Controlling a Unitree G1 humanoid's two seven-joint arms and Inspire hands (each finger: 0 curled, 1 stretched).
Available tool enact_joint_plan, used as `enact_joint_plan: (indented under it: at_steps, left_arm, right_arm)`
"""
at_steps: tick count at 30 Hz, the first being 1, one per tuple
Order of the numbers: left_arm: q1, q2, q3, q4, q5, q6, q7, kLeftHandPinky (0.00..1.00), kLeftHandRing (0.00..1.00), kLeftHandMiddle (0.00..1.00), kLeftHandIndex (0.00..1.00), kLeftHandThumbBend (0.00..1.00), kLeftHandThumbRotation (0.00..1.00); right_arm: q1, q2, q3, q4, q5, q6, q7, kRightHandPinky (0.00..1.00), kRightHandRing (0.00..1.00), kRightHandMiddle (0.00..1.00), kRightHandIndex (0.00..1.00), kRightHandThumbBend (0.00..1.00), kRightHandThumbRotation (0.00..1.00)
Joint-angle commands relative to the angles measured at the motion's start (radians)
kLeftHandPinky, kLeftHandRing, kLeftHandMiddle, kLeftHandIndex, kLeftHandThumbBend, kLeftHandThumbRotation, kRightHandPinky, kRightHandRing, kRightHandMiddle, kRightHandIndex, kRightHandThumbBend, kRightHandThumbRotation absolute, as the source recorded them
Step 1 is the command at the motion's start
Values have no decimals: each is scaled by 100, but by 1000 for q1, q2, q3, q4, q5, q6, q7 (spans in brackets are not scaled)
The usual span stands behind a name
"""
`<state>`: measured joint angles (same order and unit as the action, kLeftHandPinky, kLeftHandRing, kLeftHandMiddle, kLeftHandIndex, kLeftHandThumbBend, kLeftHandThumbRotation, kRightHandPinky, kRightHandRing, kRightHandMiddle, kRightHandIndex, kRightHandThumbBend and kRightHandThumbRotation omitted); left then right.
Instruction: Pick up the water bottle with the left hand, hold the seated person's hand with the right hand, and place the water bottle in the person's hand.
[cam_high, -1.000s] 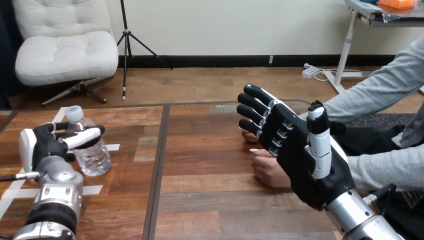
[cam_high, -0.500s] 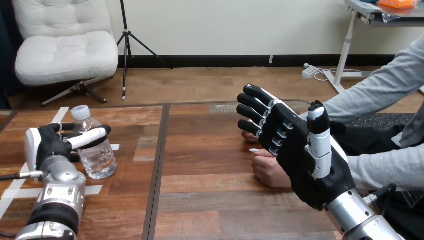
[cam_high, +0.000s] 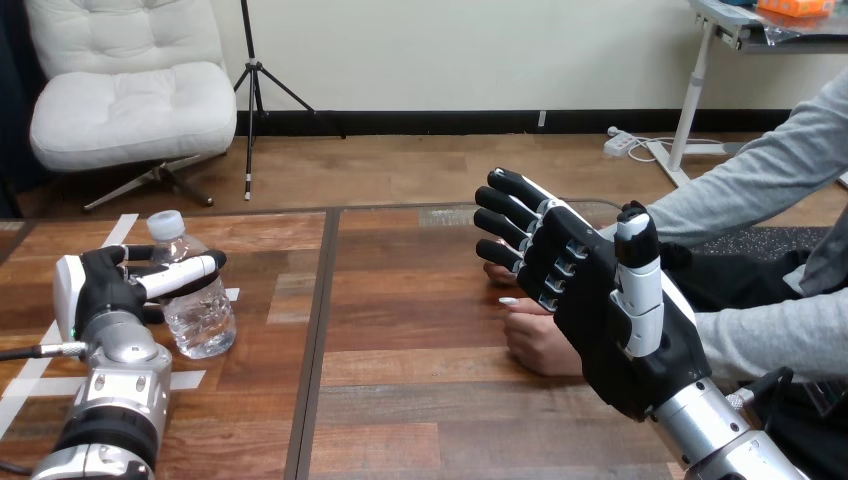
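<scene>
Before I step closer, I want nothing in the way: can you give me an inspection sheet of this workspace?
Surface: brown wooden table, seam down its middle.
Job's things: clear plastic water bottle with white cap, upright; the person's hand resting on the table.
Clutter: white tape strips at the left.
Hands: left hand curled round the bottle; right hand open, in front of the person's hand, contact unclear.
Cables: one at the left hand's wrist, running off the left edge; a power-strip cord on the floor at the back right.
Surroundings: person's grey sleeve at the right.

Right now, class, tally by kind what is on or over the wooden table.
Black-and-white robot hands: 2, left hand and right hand
Person's hands: 2, near hand and far hand, mostly hidden
Clear plastic water bottle: 1
Total: 5
</scene>
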<state>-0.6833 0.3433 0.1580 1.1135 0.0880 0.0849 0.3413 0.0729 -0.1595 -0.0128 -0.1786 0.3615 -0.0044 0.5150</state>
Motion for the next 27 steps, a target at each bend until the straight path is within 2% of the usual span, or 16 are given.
enact_joint_plan:
  at_steps: [1, 19, 27]
  left_arm:
    - [-42, 21, -20, -25, 18, -48, -6, 34, 40, 44, 48, 79, 0]
    - [0, 25, -45, -57, 41, -127, 6, 34, 40, 45, 47, 80, 0]
    - [35, 21, -47, -120, 57, -142, 15, 35, 41, 45, 47, 79, 0]
  right_arm:
    - [-40, 2, -12, -49, 20, -26, -2, 92, 94, 92, 91, 95, 100]
    - [-43, 3, -10, -48, 18, -15, -9, 92, 94, 92, 91, 95, 100]
    - [-47, -1, -11, -39, 15, -11, -11, 93, 94, 92, 91, 95, 100]
